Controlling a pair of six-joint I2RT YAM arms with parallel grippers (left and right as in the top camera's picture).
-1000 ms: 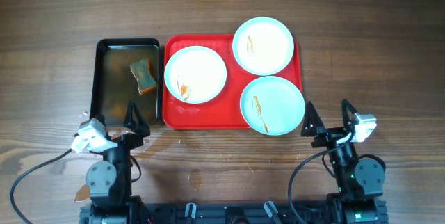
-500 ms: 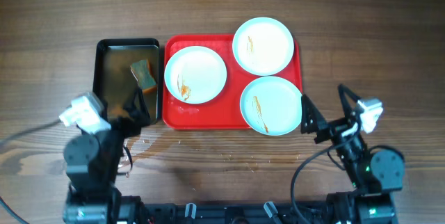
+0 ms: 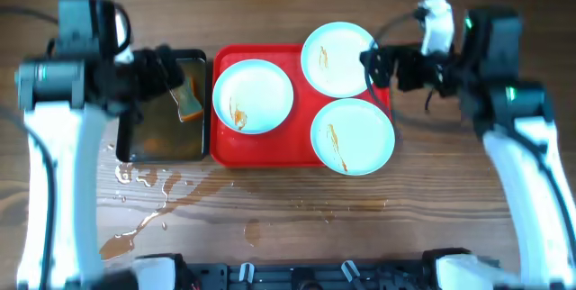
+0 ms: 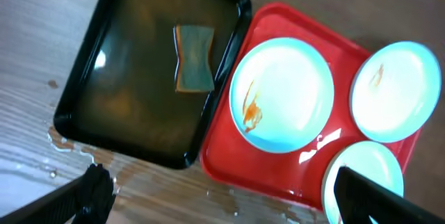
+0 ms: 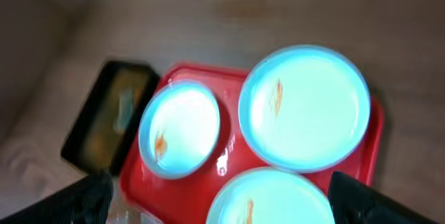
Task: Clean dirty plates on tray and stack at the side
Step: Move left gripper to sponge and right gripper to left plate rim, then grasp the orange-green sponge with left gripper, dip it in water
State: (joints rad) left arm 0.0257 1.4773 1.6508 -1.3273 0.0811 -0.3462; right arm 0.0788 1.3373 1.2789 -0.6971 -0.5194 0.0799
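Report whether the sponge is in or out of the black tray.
In. The sponge lies flat inside the black tray, in its brownish liquid, near the side facing the red tray.

overhead looks straight down; wrist views high, angled, share tray point(image 4: 229, 156).

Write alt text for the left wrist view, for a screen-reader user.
A red tray holds three pale plates, two showing orange sauce streaks; beside it a black tray of murky liquid holds a sponge. The left gripper, open, frames the bottom edge above the wet table.
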